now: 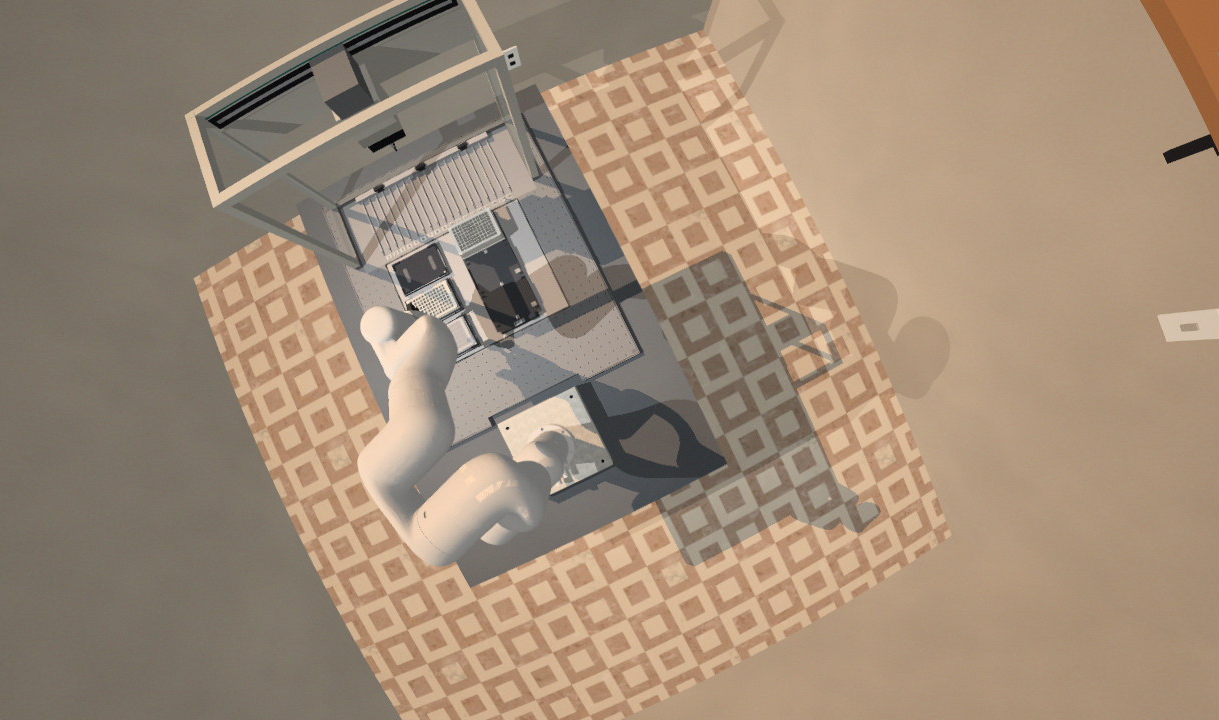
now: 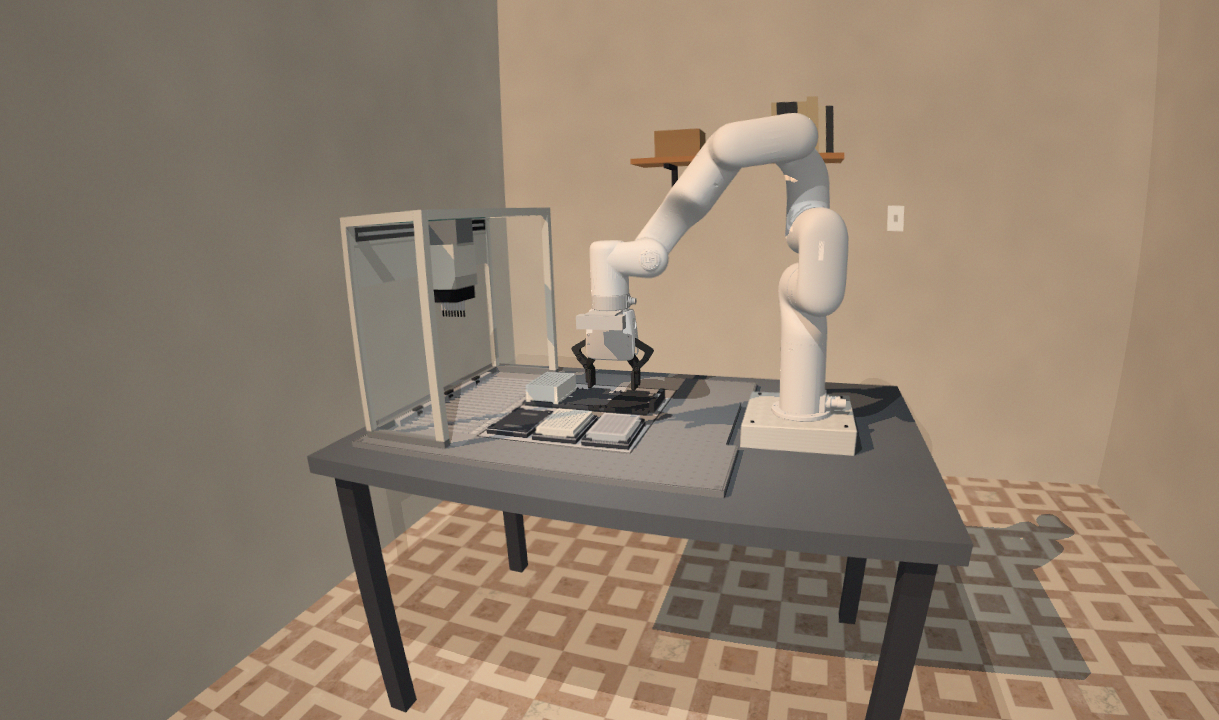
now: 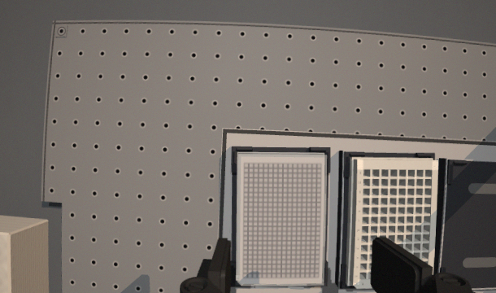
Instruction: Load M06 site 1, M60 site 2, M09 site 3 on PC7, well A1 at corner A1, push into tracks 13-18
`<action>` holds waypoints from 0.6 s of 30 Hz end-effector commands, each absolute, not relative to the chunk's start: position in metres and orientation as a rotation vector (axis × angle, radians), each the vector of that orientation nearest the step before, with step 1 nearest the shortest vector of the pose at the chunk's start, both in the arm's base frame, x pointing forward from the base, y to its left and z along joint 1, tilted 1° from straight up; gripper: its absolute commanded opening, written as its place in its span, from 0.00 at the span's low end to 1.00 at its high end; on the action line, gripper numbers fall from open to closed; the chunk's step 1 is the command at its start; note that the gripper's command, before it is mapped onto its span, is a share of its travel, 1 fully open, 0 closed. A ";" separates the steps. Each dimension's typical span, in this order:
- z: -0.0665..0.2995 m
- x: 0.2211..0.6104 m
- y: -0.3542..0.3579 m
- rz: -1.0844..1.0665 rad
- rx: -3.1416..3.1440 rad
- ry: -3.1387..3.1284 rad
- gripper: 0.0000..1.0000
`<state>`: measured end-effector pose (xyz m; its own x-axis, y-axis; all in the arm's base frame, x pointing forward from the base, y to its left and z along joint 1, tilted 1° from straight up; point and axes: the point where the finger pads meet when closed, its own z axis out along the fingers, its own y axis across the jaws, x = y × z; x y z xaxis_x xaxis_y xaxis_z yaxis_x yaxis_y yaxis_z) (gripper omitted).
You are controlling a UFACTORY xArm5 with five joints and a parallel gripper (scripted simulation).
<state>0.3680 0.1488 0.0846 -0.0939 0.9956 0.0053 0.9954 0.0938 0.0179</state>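
hovering, fingers apart, the gripper [image 2: 612,385] [image 3: 302,262] hangs above plate level. fine-grid plate [image 1: 459,334] [image 2: 617,427] [image 3: 281,220] sits lower, in the near nest [image 2: 638,433] [image 3: 234,195]; holed board [image 1: 479,394] [image 2: 676,458] [image 3: 142,89] extends left and near.

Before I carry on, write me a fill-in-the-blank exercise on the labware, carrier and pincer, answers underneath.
M06 sits between M60 and the empty nest, labelled ____.
M09 stands on PC7, at the end nearest the loading ____.
Either open or shut, the pincer is ____.

Missing words: S3; rails; open.
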 end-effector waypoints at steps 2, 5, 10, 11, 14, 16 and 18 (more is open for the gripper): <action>0.078 0.369 0.149 0.028 2.105 2.313 1.00; 0.073 0.369 0.149 0.028 2.105 2.313 1.00; 0.064 0.370 0.149 0.028 2.105 2.313 1.00; 0.063 0.370 0.149 0.028 2.105 2.313 1.00; 0.061 0.370 0.149 0.028 2.105 2.313 1.00; 0.058 0.370 0.149 0.028 2.105 2.313 1.00; 0.054 0.370 0.149 0.028 2.105 2.313 1.00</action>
